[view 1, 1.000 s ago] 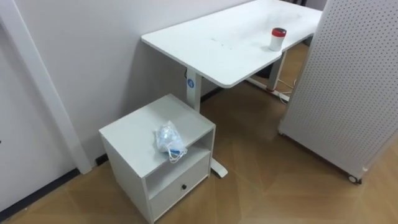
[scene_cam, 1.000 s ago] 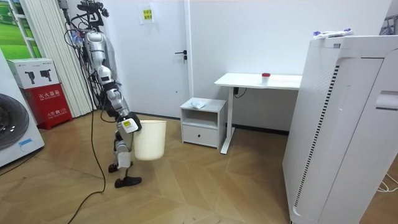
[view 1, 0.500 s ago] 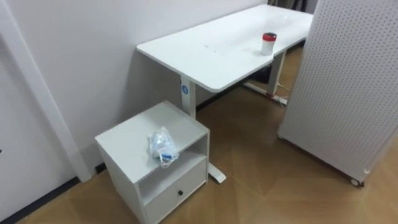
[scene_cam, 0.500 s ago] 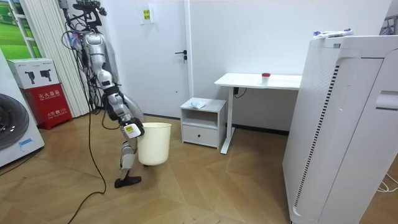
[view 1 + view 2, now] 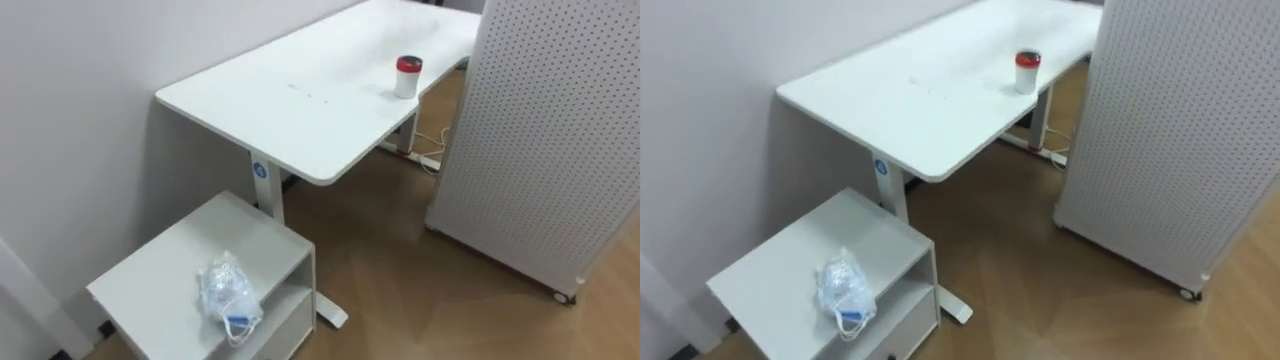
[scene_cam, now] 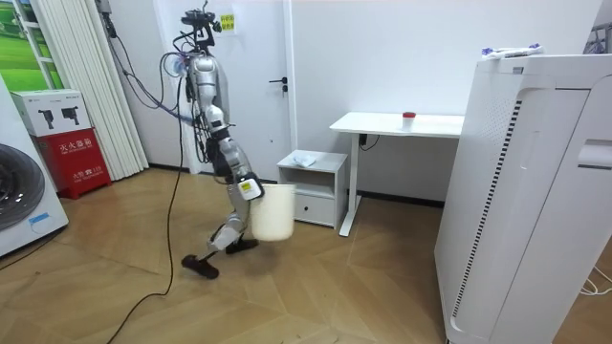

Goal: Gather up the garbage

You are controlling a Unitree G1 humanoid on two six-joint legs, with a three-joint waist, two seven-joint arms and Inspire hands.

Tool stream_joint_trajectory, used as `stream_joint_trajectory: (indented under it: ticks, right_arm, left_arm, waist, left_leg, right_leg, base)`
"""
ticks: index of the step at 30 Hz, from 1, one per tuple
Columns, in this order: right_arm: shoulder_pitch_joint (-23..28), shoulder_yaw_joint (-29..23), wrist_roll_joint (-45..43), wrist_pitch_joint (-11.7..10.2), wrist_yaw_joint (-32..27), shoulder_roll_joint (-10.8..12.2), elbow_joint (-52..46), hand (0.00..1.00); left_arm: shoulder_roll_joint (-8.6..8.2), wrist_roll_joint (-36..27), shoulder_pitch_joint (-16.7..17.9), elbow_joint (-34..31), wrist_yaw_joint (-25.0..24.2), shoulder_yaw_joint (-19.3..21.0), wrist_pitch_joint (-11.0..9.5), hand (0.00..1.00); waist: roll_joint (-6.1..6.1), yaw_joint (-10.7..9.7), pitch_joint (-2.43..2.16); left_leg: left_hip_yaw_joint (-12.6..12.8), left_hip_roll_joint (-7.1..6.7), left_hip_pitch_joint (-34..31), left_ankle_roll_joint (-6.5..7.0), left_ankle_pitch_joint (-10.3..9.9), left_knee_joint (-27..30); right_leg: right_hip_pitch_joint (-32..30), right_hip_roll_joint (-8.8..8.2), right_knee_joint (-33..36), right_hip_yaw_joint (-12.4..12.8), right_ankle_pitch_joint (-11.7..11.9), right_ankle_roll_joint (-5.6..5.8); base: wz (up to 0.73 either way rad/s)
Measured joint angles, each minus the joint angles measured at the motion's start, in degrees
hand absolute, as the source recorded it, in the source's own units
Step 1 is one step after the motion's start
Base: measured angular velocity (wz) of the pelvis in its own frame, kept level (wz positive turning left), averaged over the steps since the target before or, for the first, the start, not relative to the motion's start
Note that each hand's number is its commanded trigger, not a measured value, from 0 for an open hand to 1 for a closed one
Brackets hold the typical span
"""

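Left eye view, lower left: crumpled clear plastic bag (image 5: 228, 298) with something blue inside, the garbage to pick, lying on top of a low white cabinet (image 5: 160, 280) close to its front edge. Looks light, soft and crinkly, likely to squash or slip rather than break. Probably best pinched at the bunched upper folds, coming down from above. Upper centre: white desk (image 5: 300, 110), its near corner just beside the cabinet, perhaps crowding an arm reaching in from that side. Carries a red-lidded cup (image 5: 407, 76), well apart from the bag. Right edge: tall white perforated panel (image 5: 540, 130). Room view, centre left: robot mid-step just beside the cabinet, right hand (image 6: 247, 188) at the rim of a cream waste bin (image 6: 273, 212) held clear of the floor; grip too small to tell.
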Motion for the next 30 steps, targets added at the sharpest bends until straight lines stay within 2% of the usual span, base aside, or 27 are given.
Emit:
stream_joint_trajectory:
  ticks: [1,2,3,4,5,6,7,8,9,10,11,12,13,14,15,16,17,18,20,21,22,23,24,25,27,28,30]
  right_arm:
    - [-0.52,0.00,-0.02,-0.14,0.02,0.05,-0.12,1.00]
    - [-1.03,-0.11,0.07,-0.30,0.22,-0.04,-0.58,1.00]
    - [-1.01,-0.12,0.18,-0.74,0.70,-0.14,-1.30,1.00]
    - [-0.95,-0.10,0.23,-1.07,0.87,-0.12,-1.68,1.00]
    - [-0.86,0.01,0.52,-1.40,0.96,-0.13,-2.26,1.00]
    - [-0.80,-0.03,0.98,-1.53,0.96,-0.12,-2.42,1.00]
    - [-0.69,-0.02,1.07,-1.59,0.96,-0.11,-2.36,1.00]
    - [-0.33,-0.05,1.78,-1.76,0.99,-0.09,-2.38,1.00]
    - [0.11,-0.04,2.42,-2.20,0.99,0.00,-2.29,1.00]
    - [0.23,-0.08,2.80,-2.43,1.01,0.01,-2.25,1.00]
    - [0.73,-0.09,3.28,-2.98,0.97,0.07,-2.10,1.00]
    - [1.22,0.02,3.49,-3.38,0.81,-0.02,-1.80,1.00]
    - [1.23,0.27,3.48,-3.50,0.68,-0.09,-1.67,1.00]
    - [1.57,1.07,3.48,-3.96,0.56,-0.13,-1.57,1.00]
    - [1.85,1.11,3.46,-4.74,0.33,-0.07,-1.30,1.00]
    - [1.77,1.01,3.45,-5.00,0.29,-0.15,-0.94,1.00]
    - [1.57,0.64,3.36,-5.35,0.43,0.00,0.44,1.00]
    - [1.44,0.54,2.86,-5.22,1.01,-0.12,0.93,1.00]
    - [1.24,0.53,0.63,-5.40,1.71,-0.19,0.99,1.00]
    - [0.56,0.69,-0.45,-5.49,2.02,-0.19,0.88,1.00]
    - [0.09,0.95,-0.84,-5.47,2.01,-0.20,0.89,1.00]
    - [-0.75,1.08,-1.28,-5.38,1.97,-0.33,1.39,1.00]
    - [-1.68,1.20,-1.41,-5.45,1.91,-0.35,1.83,1.00]
    - [-2.59,1.20,-1.68,-5.40,1.80,-0.37,2.20,1.00]
    - [-6.59,1.61,-3.79,-5.30,1.62,-0.59,3.53,1.00]
    - [-7.78,1.70,-4.20,-5.33,1.62,-0.60,4.23,1.00]
    - [-11.57,4.01,-5.66,-5.24,1.51,-1.21,4.83,1.00]
  left_arm:
    - [0.39,-0.01,-0.71,-0.09,1.16,-0.57,-0.56,0.00]
    - [0.50,-0.11,-1.81,-0.54,2.28,-0.67,-0.91,0.00]
    - [0.46,-0.42,-2.73,-1.63,2.96,-0.77,-1.20,0.00]
    - [0.45,-0.90,-2.73,-2.36,3.16,-0.90,-1.42,0.00]
    - [0.34,-2.08,-2.29,-2.85,3.49,-0.97,-2.25,0.00]
    - [0.31,-3.47,-2.26,-2.84,3.51,-1.20,-2.80,0.00]
    - [0.29,-3.82,-2.15,-2.86,3.51,-1.22,-2.91,0.00]
    - [0.22,-4.59,-2.13,-3.07,3.53,-1.32,-2.98,0.00]
    - [0.41,-4.59,-2.14,-3.37,3.45,-2.36,-3.11,0.00]
    - [0.28,-4.58,-2.21,-3.27,3.38,-2.46,-3.19,0.00]
    - [0.16,-4.59,-2.07,-2.98,3.38,-3.00,-3.21,0.00]
    - [-0.07,-4.60,-1.99,-2.74,3.38,-3.44,-3.25,0.00]
    - [-0.13,-4.61,-1.38,-2.53,3.41,-3.43,-3.55,0.00]
    - [-0.15,-4.70,-0.63,-2.12,3.65,-3.41,-4.30,0.00]
    - [-0.37,-4.65,-0.25,-2.31,4.13,-3.41,-4.74,0.00]
    - [-0.50,-4.49,-0.32,-2.77,4.59,-3.43,-4.93,0.00]
    - [-0.56,-4.46,-0.34,-4.07,5.43,-3.44,-5.45,0.00]
    - [-0.72,-4.04,0.24,-4.98,6.54,-3.27,-6.35,0.00]
    - [-0.66,-1.82,0.60,-5.01,7.48,-2.61,-6.44,0.00]
    - [-0.47,-0.67,-0.16,-5.01,7.92,-2.29,-6.43,0.00]
    - [-0.39,-0.39,-0.88,-5.00,8.30,-2.26,-6.43,0.00]
    - [-0.29,-0.40,-2.86,-4.90,8.93,-2.27,-6.50,0.00]
    - [-0.25,-0.51,-4.82,-4.96,9.81,-2.30,-6.73,0.00]
    - [-0.18,-0.42,-6.01,-4.98,10.24,-2.36,-6.84,0.00]
    - [0.73,0.64,-12.24,-4.89,11.24,-2.44,-7.34,0.00]
    - [0.97,0.64,-13.98,-4.73,11.66,-2.59,-7.68,0.00]
    - [1.39,0.45,-20.15,-4.14,13.72,-4.05,-9.28,0.00]
  waist:
    - [0.65,0.15,-0.16]
    - [0.89,0.15,-0.11]
    - [1.13,-0.05,0.01]
    - [1.28,-0.08,0.05]
    - [1.67,0.05,0.08]
    - [2.01,-0.19,0.16]
    - [2.15,-0.12,0.19]
    - [2.29,-0.59,0.18]
    - [2.25,-1.40,0.13]
    - [2.35,-1.71,0.23]
    - [2.55,-1.99,-0.09]
    - [3.01,-1.88,-0.71]
    - [3.09,-1.64,-0.49]
    - [2.68,-1.87,-0.04]
    - [2.32,-2.68,0.20]
    - [2.37,-3.36,0.19]
    - [2.32,-3.49,-0.07]
    - [1.92,-2.41,-0.22]
    - [2.01,-1.70,-0.09]
    - [1.96,-1.87,-0.10]
    - [1.98,-2.02,-0.07]
    - [2.03,-2.15,0.17]
    - [2.61,-2.11,0.35]
    - [2.64,-2.09,0.36]
    - [3.63,-2.35,1.10]
    - [3.86,-2.43,1.31]
    - [4.52,-2.22,1.76]
  left_leg:
    - [-0.50,-0.10,1.39,0.07,-0.39,-1.09]
    - [-1.26,-0.02,2.04,0.05,-0.66,-2.06]
    - [-1.64,0.45,2.73,-0.01,-0.66,-3.33]
    - [-1.85,0.70,3.20,-0.16,-0.63,-3.97]
    - [-1.99,1.43,4.16,-0.49,-0.64,-5.26]
    - [-2.41,2.16,5.55,-0.95,-0.59,-6.83]
    - [-2.72,2.53,6.22,-1.22,-0.58,-7.56]
    - [-3.63,3.05,7.46,-1.82,-0.53,-8.91]
    - [-5.06,3.37,7.88,-2.36,-0.56,-9.47]
    - [-5.68,3.63,8.07,-2.78,-0.75,-9.55]
    - [-7.17,4.26,8.68,-3.46,-0.85,-9.50]
    - [-8.03,4.77,8.98,-4.24,-0.63,-9.61]
    - [-8.05,4.96,9.30,-4.87,-0.27,-9.66]
    - [-7.63,5.39,9.23,-6.47,0.62,-8.64]
    - [-7.96,5.51,8.26,-7.02,0.82,-10.12]
    - [-8.05,5.58,7.41,-7.17,1.65,-12.78]
    - [-6.79,5.44,7.31,-5.96,4.83,-14.83]
    - [-5.87,5.38,8.21,-6.09,5.26,-15.35]
    - [-6.23,5.36,8.86,-6.07,5.22,-15.36]
    - [-6.33,5.36,8.46,-6.08,5.21,-15.37]
    - [-6.32,5.34,8.26,-6.08,5.20,-15.40]
    - [-6.31,5.29,7.96,-6.05,5.18,-15.41]
    - [-6.29,5.20,7.25,-6.04,5.17,-15.33]
    - [-6.20,5.19,6.84,-6.03,5.17,-15.29]
    - [-6.12,5.09,3.25,-5.98,5.14,-13.82]
    - [-6.13,5.04,2.15,-5.97,5.14,-13.18]
    - [-5.96,4.58,-1.44,-5.79,5.25,-11.25]
  right_leg:
    - [-1.88,-1.14,3.74,-1.62,4.23,-0.57]
    - [-4.69,-1.74,6.10,-2.61,3.47,-0.81]
    - [-7.66,-1.81,6.77,-3.54,1.15,-1.36]
    - [-9.13,-1.71,6.20,-3.94,-0.11,-1.57]
    - [-11.65,-0.89,2.91,-4.09,-2.26,-1.79]
    - [-12.76,0.40,-3.67,-4.03,-3.60,-1.77]
    - [-13.06,1.14,-7.68,-3.83,-3.80,-1.77]
    - [-12.94,2.60,-17.25,-3.33,-3.62,-1.66]
    - [-12.44,3.92,-27.36,-2.98,-1.80,-1.99]
    - [-12.51,4.34,-30.40,-2.50,1.09,-1.70]
    - [-11.65,6.20,-32.75,-1.04,5.25,-1.58]
    - [-9.61,7.04,-34.54,-1.24,5.79,-2.15]
    - [-8.53,7.25,-35.36,-1.38,5.91,-2.33]
    - [-6.29,7.26,-37.39,-0.07,5.98,-2.44]
    - [-4.79,7.12,-39.29,4.20,6.10,-2.20]
    - [-4.45,7.05,-39.76,5.33,6.13,-2.04]
    - [-4.31,6.80,-40.21,5.98,5.78,-1.31]
    - [-3.53,7.02,-40.87,4.93,5.73,-1.15]
    - [-2.84,7.04,-41.35,2.67,5.75,-1.18]
    - [-3.08,6.91,-41.25,1.43,5.84,-1.29]
    - [-3.08,6.85,-41.28,1.21,5.84,-1.29]
    - [-3.24,6.79,-41.29,1.27,5.84,-1.28]
    - [-4.38,6.74,-40.87,1.41,5.83,-1.28]
    - [-5.10,6.75,-40.32,1.51,5.83,-1.28]
    - [-9.26,6.35,-37.64,0.84,5.83,-1.28]
    - [-10.37,6.22,-36.92,0.85,5.83,-1.28]
    - [-14.74,5.72,-34.26,1.42,5.80,-1.31]
  base:
    - [0.05]
    - [0.07]
    - [0.03]
    - [0.00]
    - [0.00]
    - [0.00]
    - [0.14]
    - [0.36]
    - [0.46]
    - [0.59]
    - [0.42]
    - [0.31]
    - [0.20]
    - [0.42]
    - [0.68]
    - [0.83]
    - [0.44]
    - [0.14]
    - [-0.22]
    - [-0.12]
    - [0.00]
    - [0.05]
    - [0.00]
    - [-0.11]
    - [-0.09]
    - [-0.06]
    - [-0.15]
